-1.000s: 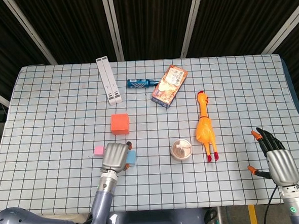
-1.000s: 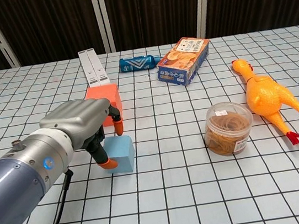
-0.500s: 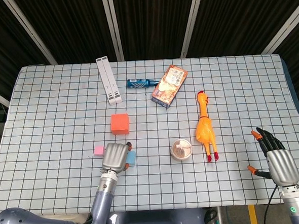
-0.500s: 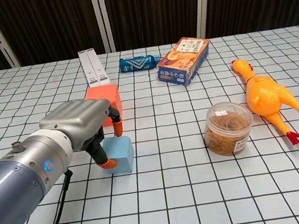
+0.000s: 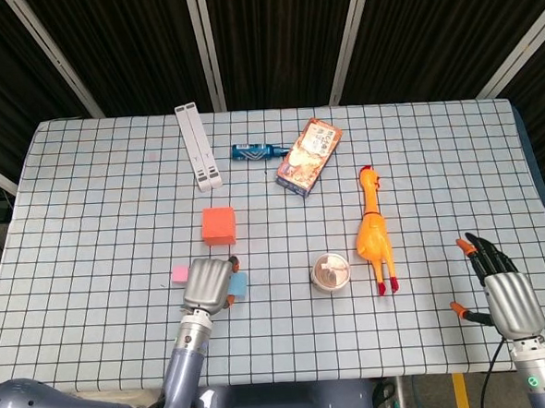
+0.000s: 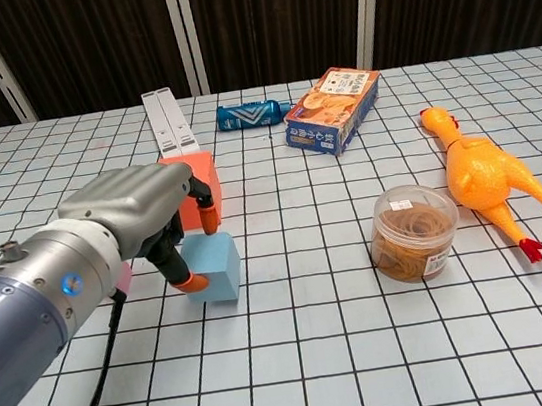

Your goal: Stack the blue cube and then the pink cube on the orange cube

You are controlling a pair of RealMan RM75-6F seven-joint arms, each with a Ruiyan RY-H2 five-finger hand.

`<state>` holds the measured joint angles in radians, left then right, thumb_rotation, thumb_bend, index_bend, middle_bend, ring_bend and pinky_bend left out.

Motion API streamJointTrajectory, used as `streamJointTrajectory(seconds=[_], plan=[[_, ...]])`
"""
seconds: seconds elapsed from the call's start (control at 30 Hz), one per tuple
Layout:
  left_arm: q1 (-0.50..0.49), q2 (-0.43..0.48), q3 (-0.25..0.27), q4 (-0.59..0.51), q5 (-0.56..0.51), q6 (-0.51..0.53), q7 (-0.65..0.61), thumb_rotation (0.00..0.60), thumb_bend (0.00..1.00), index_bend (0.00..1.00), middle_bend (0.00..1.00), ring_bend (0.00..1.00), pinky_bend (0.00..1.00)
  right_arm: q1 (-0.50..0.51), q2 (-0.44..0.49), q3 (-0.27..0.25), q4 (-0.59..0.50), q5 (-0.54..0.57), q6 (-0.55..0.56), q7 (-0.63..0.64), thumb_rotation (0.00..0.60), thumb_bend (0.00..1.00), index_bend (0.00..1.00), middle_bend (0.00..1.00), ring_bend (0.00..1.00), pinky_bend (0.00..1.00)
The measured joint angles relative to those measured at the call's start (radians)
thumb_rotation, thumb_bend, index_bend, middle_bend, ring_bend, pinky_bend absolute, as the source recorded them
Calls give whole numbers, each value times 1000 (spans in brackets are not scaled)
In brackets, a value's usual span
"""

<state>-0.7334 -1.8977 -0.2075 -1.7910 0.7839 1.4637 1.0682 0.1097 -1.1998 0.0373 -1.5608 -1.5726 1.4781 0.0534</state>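
Near right, the right hand [image 5: 505, 291] rests with fingers apart, holding nothing. Near left, the left hand [image 6: 142, 216] has its fingers [image 6: 195, 281] clamped on the blue cube [image 6: 214, 267]. The pink cube [image 5: 179, 273] lies just left on the counter [image 5: 107, 223]; the orange cube [image 5: 218, 225] sits just beyond.

Both arms are that blue-grey painted metal, round and tube-like. The left hand [image 6: 142, 216] has a silver-grey ribbed back shell, black fingers [image 6: 174, 267] with orange tips, and a pale silver wrist cuff with a small glowing blue dot on it. A black cable hangs off under the forearm. The right hand [image 5: 507, 293] has the same look: silver back plate, black fingers, orange tips, and a little green light further down the wrist.
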Motion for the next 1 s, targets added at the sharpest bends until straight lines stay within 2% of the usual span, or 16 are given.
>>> streamJointTrajectory(seconds=[0.27, 0.6, 0.7, 1.0], plan=[[-4, 77, -67, -112, -37, 27, 39, 600, 262, 435, 1000, 807, 809, 1, -5, -2, 0, 2, -6, -10, 600, 160, 102, 74, 102, 213], [-53, 169, -216, -215, -169, 72, 124, 600, 262, 426, 1000, 807, 809, 2, -8, -4, 0, 3, -10, -17, 600, 160, 102, 74, 103, 213], [-71, 193, -258, -223, -209, 86, 134, 600, 261, 426, 1000, 807, 809, 3, -9, -5, 1, 3, -12, -18, 600, 161, 102, 74, 103, 213], [-112, 236, -330, -176, -329, 88, 127, 600, 262, 428, 1000, 807, 809, 5, -12, -4, 4, 9, -18, -20, 600, 160, 102, 74, 103, 213]])
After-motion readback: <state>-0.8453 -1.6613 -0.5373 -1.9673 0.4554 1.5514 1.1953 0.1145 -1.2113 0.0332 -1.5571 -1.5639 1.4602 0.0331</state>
